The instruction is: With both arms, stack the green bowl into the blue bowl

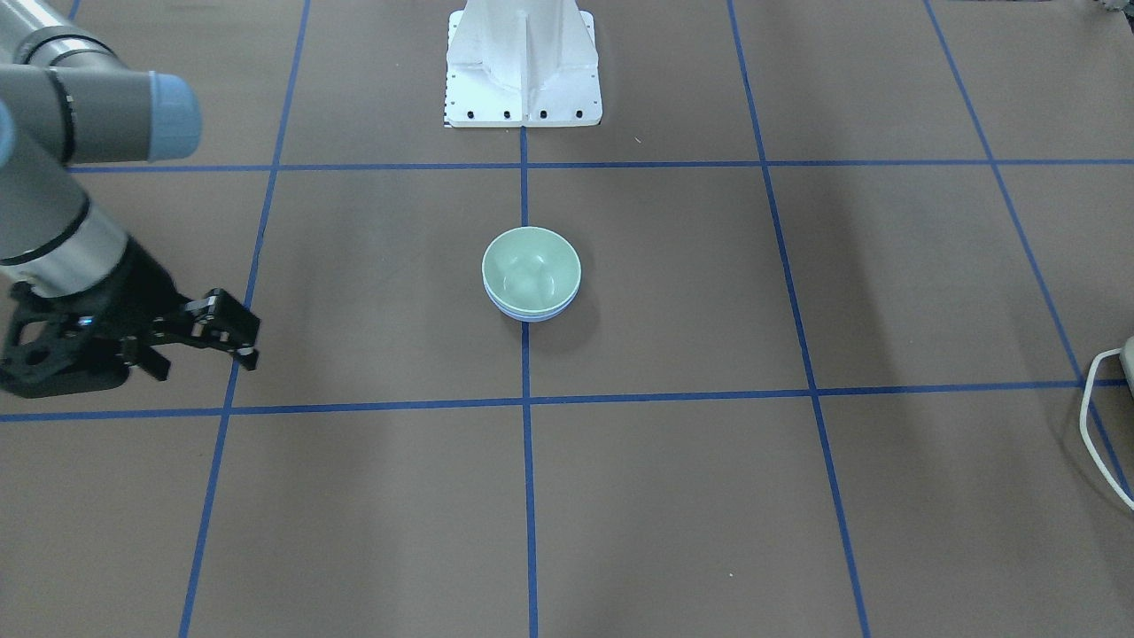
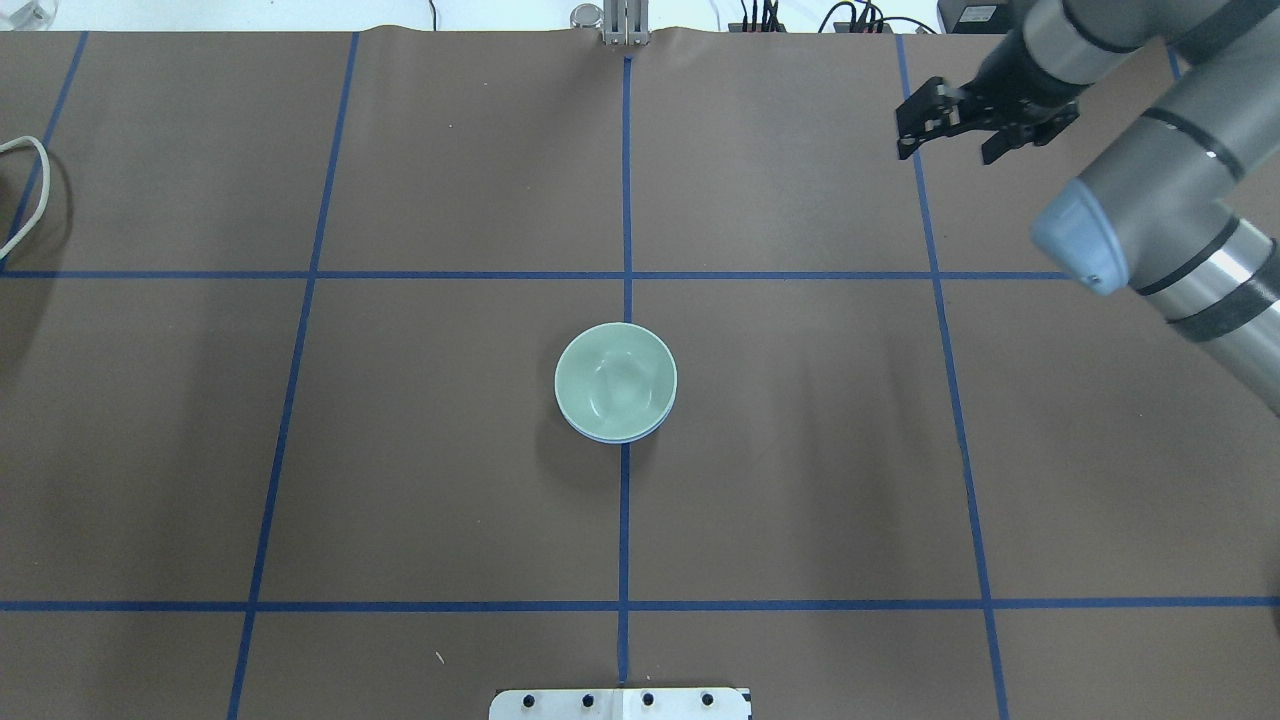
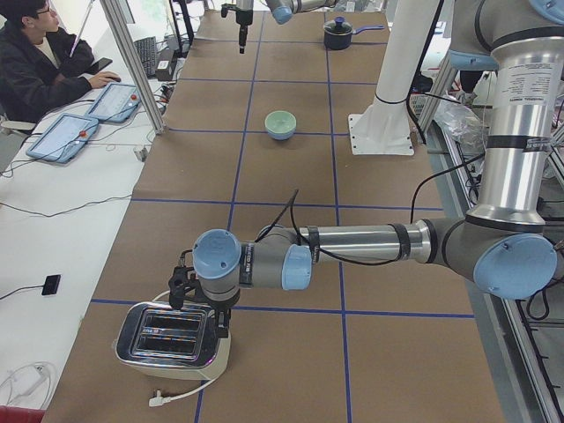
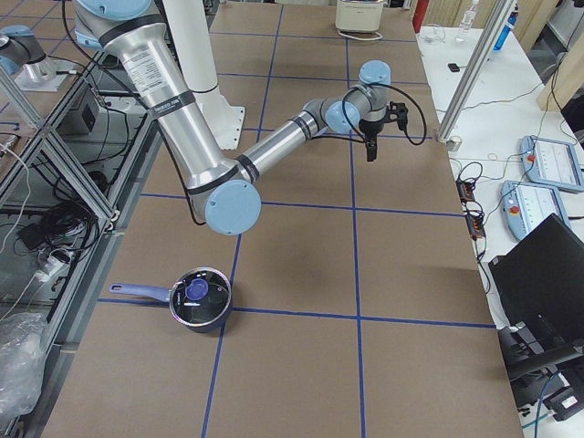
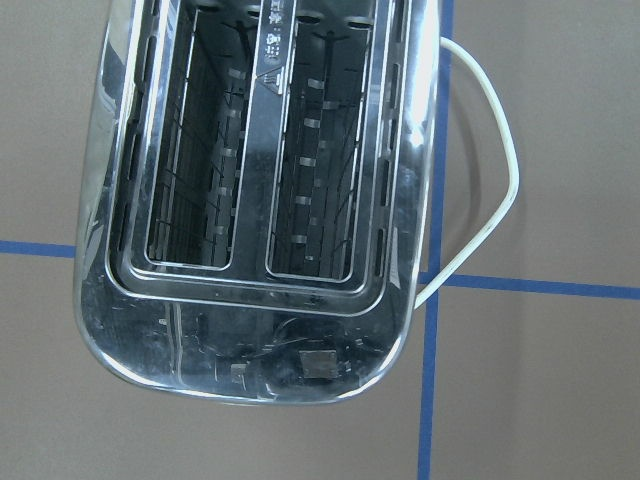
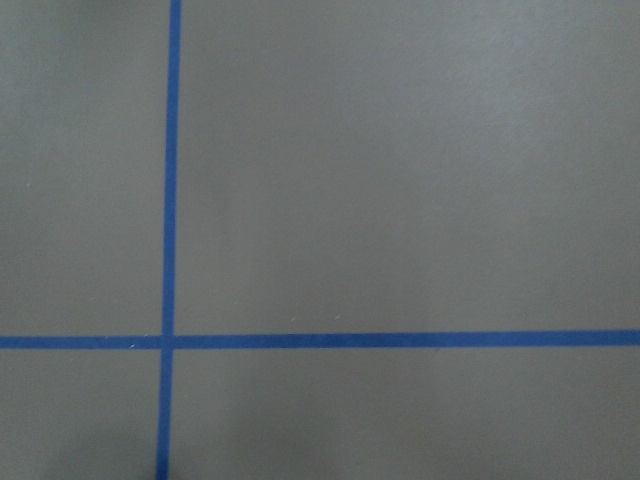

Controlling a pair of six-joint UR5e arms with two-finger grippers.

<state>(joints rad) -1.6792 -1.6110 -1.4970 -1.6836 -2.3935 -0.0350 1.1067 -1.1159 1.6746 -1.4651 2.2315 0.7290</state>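
Stack check: the green bowl sits nested inside the blue bowl, of which only a thin rim shows beneath it, at the centre of the worktop on one of the blue tape lines. The pair looks level and seated. The right gripper hangs well apart from the bowls toward the far right corner, fingers spread and empty; its wrist view gives me only bare worktop and tape. The left gripper hovers over a chrome toaster at the far left end; it is released. My judgement: stacking done, but more than parking both arms seems left.
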